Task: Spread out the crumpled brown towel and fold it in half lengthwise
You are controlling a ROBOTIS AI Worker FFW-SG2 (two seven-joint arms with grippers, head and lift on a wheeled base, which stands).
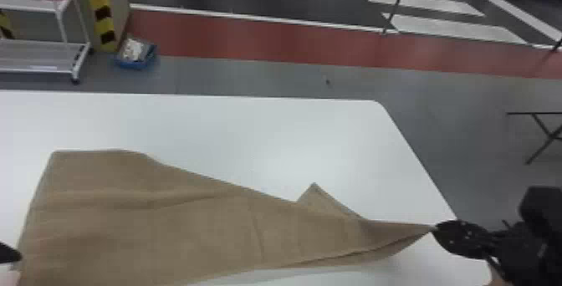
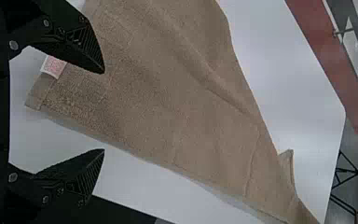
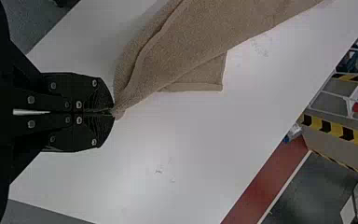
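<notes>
Closed up at R gripper (image 3: 113, 112): fingers together, w/ narrow gathered end of brown towel (image 1: 167, 231) pinched at tips. Depth of bite: can't tell. Wide open at L gripper (image 2: 104, 111): fingertips well apart, one over towel nr. label (image 2: 53, 66), other over bare tabletop (image 1: 209, 124). Nothing held there; contact w/ cloth, can't tell.

Next out from R gripper: doubled, partly rolled near edge, plus pointed flap (image 1: 320, 199) jutting on far side. Beyond: towel laid across tabletop, broad toward robot's L, tapering to R, w/ shallow creases nr. wide end.

Step in hand, as judged: spreading, R end being the problem area. Not fit for lengthwise fold in present cond. To do well: keep R pinch firm and low, draw outward slowly, avoid jerks; else risk of slip, or of wide end dragged askew. Set L gripper squarely over hem nr. label, close only w/ edge between fingers, then use as counter-hold. Keep tension even side to side. Unroll near edge and open flap out flat before squaring corners. Rec.: check for trapped layers at R end prior to release, then regrip for fold.
</notes>
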